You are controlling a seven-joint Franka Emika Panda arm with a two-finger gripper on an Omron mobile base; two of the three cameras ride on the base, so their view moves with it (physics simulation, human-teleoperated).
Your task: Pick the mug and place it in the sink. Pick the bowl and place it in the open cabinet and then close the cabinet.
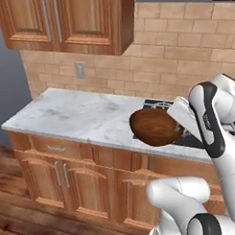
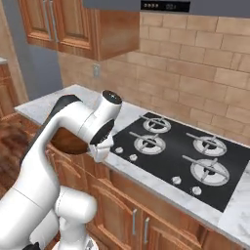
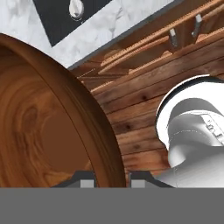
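A long white marble counter (image 1: 66, 114) runs along the tan brick wall, resting on reddish-brown wooden base cupboards (image 1: 59, 176) with short silver handles. Above its left end hangs the reddish-brown wooden wall cabinet (image 1: 73, 22) with panelled double doors and long vertical silver bar handles; from here both doors look shut. To the right, set into the marble, is a black glass stovetop (image 2: 185, 158) with four silver burners and a row of small knobs along its front edge. A grey wall socket (image 1: 80, 70) sits on the bricks below the cabinet.

The white arm with dark joints (image 1: 210, 121) bends over the front edge of the counter, just left of the stovetop. At its end the two-finger gripper (image 3: 112, 177) is clenched on the rim of the round, deep, dark brown glossy wooden bowl (image 1: 155, 126): in the hand view the rim passes straight between the two dark tips, one on the inside wall and one outside. The bowl is held off the counter, roughly upright so its hollow faces up, hanging over the counter's front edge, well below the wall cabinet and to its right.
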